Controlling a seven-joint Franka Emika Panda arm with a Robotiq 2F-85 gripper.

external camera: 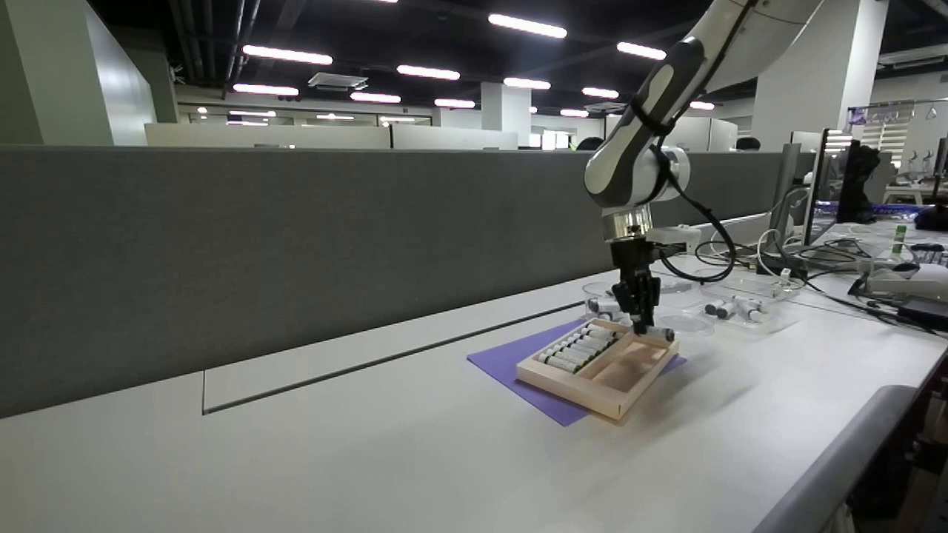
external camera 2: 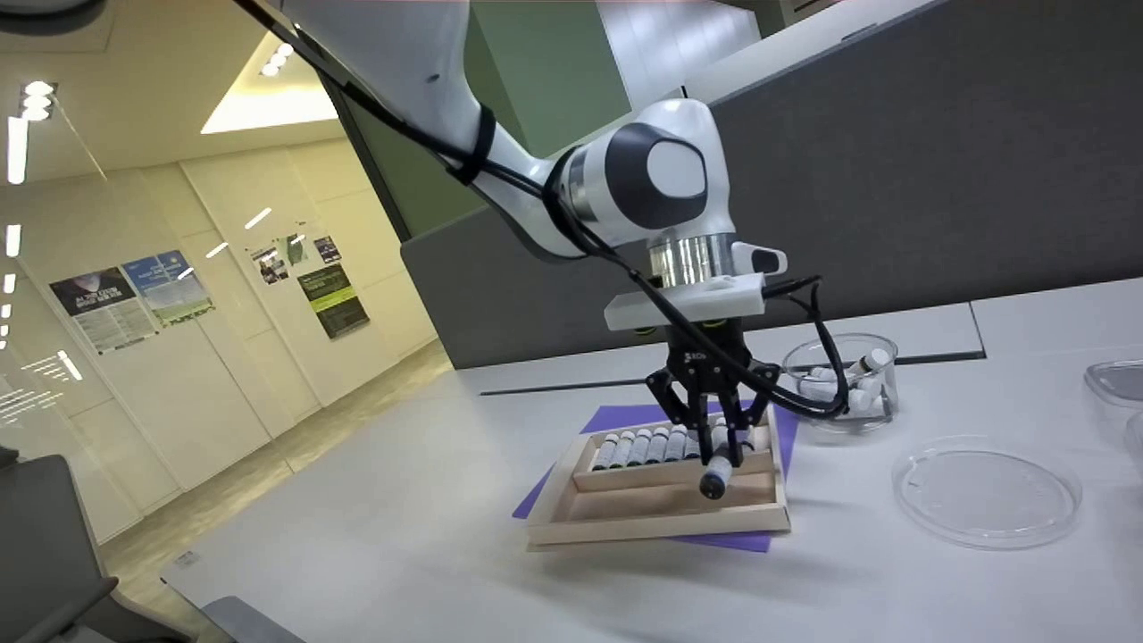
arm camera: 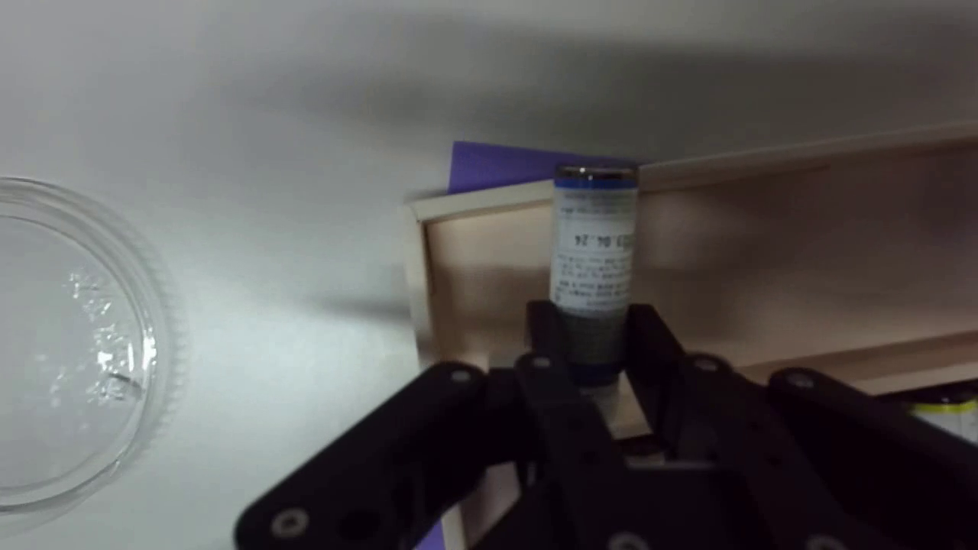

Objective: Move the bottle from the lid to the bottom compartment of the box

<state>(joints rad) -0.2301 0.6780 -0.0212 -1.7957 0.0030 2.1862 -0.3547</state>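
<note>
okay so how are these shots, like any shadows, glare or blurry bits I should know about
Wrist view: soft shadows across the table and inside the box, the gripper very dark, fine print on the bottle too soft to read. In an exterior view: ceiling lights blown out white. In an exterior view: posters leaning, their small print unreadable.

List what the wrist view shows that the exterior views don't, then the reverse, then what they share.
Only the wrist view: readable digits on the bottle.

Only the exterior views: the arm, the partition, ceiling lights and the jar.

All three share: the end effector holding the bottle over the box, the purple sheet and the clear dish.
</note>
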